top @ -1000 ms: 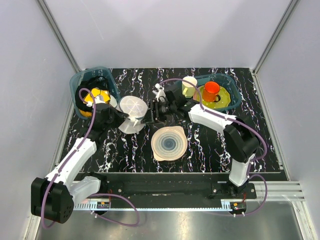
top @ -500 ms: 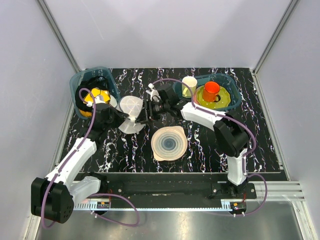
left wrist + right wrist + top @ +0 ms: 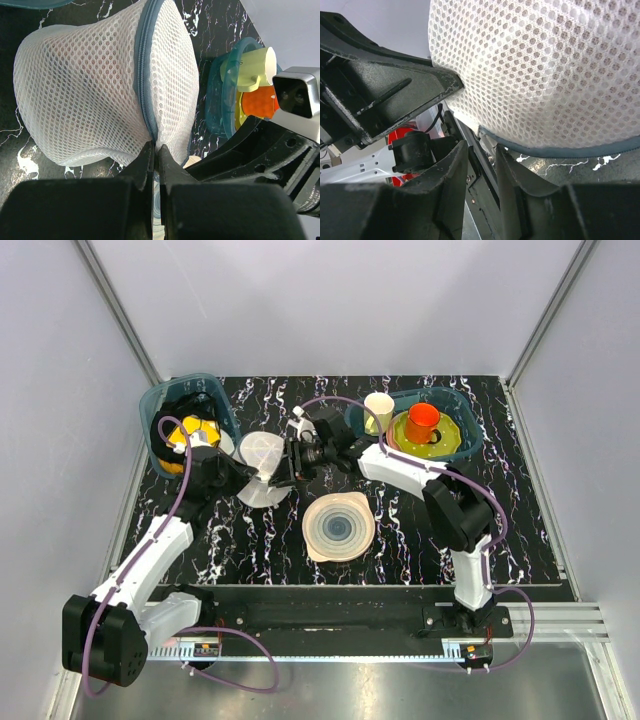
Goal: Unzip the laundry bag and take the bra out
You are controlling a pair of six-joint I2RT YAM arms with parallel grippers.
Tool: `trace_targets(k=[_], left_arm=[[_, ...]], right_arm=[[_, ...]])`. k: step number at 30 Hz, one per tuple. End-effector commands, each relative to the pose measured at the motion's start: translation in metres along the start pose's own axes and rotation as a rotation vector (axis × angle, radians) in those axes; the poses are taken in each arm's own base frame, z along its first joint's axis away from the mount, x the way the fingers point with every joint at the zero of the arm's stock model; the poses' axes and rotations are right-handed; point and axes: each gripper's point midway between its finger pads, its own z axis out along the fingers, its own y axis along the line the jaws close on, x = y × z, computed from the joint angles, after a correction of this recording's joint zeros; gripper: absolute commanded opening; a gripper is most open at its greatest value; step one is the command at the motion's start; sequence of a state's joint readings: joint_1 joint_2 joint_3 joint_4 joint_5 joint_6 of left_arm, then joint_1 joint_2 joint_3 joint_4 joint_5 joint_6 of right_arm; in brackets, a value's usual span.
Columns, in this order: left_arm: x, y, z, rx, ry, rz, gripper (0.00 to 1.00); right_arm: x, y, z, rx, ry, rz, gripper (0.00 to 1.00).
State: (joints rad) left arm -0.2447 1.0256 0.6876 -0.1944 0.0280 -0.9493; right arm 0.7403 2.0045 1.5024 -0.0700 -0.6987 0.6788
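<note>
Right gripper [image 3: 480, 149] now further left, at zip [image 3: 142, 75] of laundry bag [image 3: 260, 468] beyond plate's [image 3: 339, 526] left edge; narrow finger gap, hold unclear. Left gripper [image 3: 155, 150] clamped on bag rim. Bra [image 3: 70, 55] inside; unzipping imminent.

Both arms meet at laundry bag [image 3: 260, 453] — ringed plate [image 3: 339, 526] nearer front.

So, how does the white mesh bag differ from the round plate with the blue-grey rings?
The laundry bag is domed mesh with a blue-grey zip; the plate is flat and smooth with rings. The bag is pinched at its zip seam by the left gripper, with the right gripper at its rim; the plate lies untouched, apart from both grippers. Both are pale and round from above.
</note>
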Motion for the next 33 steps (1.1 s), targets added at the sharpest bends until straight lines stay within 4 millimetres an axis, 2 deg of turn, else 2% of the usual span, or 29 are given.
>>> trace_targets(k=[1, 5, 8, 9, 16, 22, 23, 25, 28, 29, 31, 32, 33], left_arm=[[-0.009, -0.018, -0.004, 0.059, -0.015, 0.009, 0.00], [-0.009, -0.018, -0.005, 0.058, -0.017, 0.007, 0.00], [-0.009, -0.019, -0.005, 0.063, -0.018, 0.015, 0.00], [-0.009, -0.019, -0.006, 0.064, -0.016, 0.023, 0.00], [-0.014, -0.019, -0.012, 0.040, -0.010, 0.124, 0.00], [-0.017, -0.020, -0.016, 0.014, 0.024, 0.240, 0.00], [-0.018, -0.026, -0.018, 0.032, 0.036, 0.270, 0.00], [-0.016, -0.028, -0.017, 0.040, 0.057, 0.293, 0.00], [-0.016, -0.036, -0.010, 0.058, 0.086, 0.323, 0.00], [-0.014, -0.033, -0.002, 0.042, 0.108, 0.332, 0.00], [-0.022, -0.037, 0.007, 0.027, 0.102, 0.355, 0.00], [-0.024, -0.037, 0.011, 0.013, 0.104, 0.364, 0.00], [-0.029, -0.043, 0.021, 0.009, 0.110, 0.374, 0.00]], right_arm=[[-0.009, 0.017, 0.005, -0.049, -0.022, -0.044, 0.36], [-0.010, 0.013, 0.003, -0.027, -0.041, -0.044, 0.30], [-0.010, 0.008, 0.001, 0.000, -0.055, -0.047, 0.03], [-0.008, 0.005, 0.000, 0.015, -0.059, -0.047, 0.00], [0.007, -0.017, -0.016, 0.099, -0.079, -0.066, 0.00], [0.018, -0.049, -0.050, 0.181, -0.110, -0.040, 0.00], [0.021, -0.060, -0.061, 0.201, -0.117, -0.026, 0.00], [0.025, -0.067, -0.070, 0.227, -0.126, -0.022, 0.00], [0.025, -0.065, -0.084, 0.260, -0.142, -0.045, 0.00], [0.020, -0.055, -0.089, 0.245, -0.161, -0.058, 0.00], [0.018, -0.041, -0.092, 0.248, -0.171, -0.074, 0.00], [0.010, -0.029, -0.097, 0.250, -0.200, -0.103, 0.00], [0.014, -0.019, -0.095, 0.243, -0.190, -0.115, 0.00]])
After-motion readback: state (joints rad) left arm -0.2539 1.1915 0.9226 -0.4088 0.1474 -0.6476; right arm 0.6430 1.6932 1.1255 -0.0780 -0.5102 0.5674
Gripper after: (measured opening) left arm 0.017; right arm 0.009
